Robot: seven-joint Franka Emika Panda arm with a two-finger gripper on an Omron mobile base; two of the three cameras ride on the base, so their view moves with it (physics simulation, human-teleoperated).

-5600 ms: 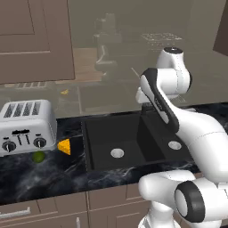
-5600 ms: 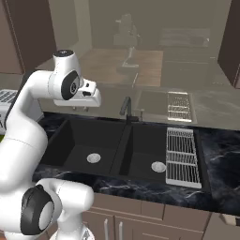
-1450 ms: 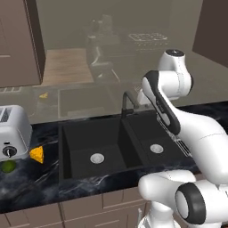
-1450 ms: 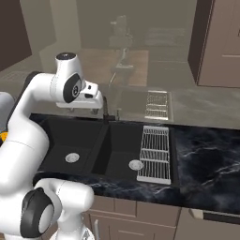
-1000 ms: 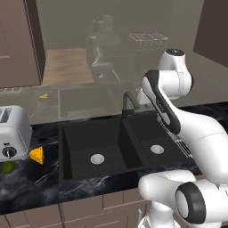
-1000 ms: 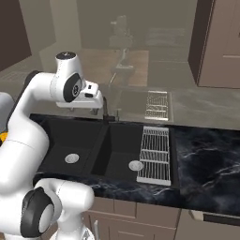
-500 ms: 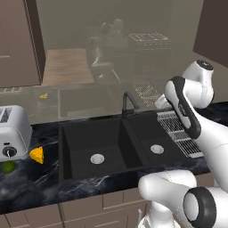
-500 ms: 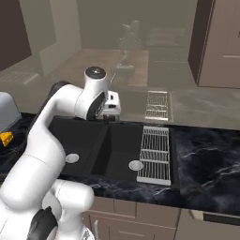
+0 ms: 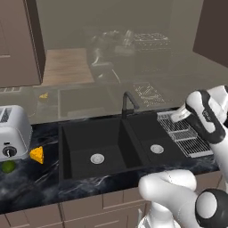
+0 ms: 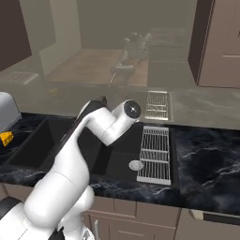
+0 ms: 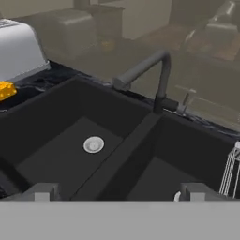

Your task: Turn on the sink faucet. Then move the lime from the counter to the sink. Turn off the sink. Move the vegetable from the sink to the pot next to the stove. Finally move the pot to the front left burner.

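the lime (image 9: 8, 166) sits at the far left of the counter (image 9: 40, 187), just in front of the toaster (image 9: 13, 131) and near the orange cheese wedge (image 9: 37, 154). you'd expect it to be light, firm and round, so it will roll if nudged and may slip from a loose pinch. take it across its middle from above, jaws either side. don't confuse it with the wedge.

moving right, the sink (image 9: 80, 133) is dry, both basins bare but for their drains. the sink faucet (image 9: 128, 103) stands behind the divider between the basins. in the hand view the sink faucet (image 11: 150, 75) shows a small side lever (image 11: 187, 99) on its right. that lever looks stiff and thin. judge it as something to push sideways with one finger tip rather than to squeeze. no water is running, so the first step is not yet done.

further right, a wire rack (image 9: 182, 133) lies over the right basin's edge, and the arm bends above it.

your claw (image 11: 117, 192) is spread wide, holding nothing, with the finger tips low in the hand view, looking at the faucet from the front.

against the frames from about a second back, the arm's elbow has shifted a little further right over the rack. over the longer stretch the base has driven rightward. the toaster and lime have slid to the left edge of the left base view, and the sink has come to centre. the lime, wedge and faucet themselves haven't moved.
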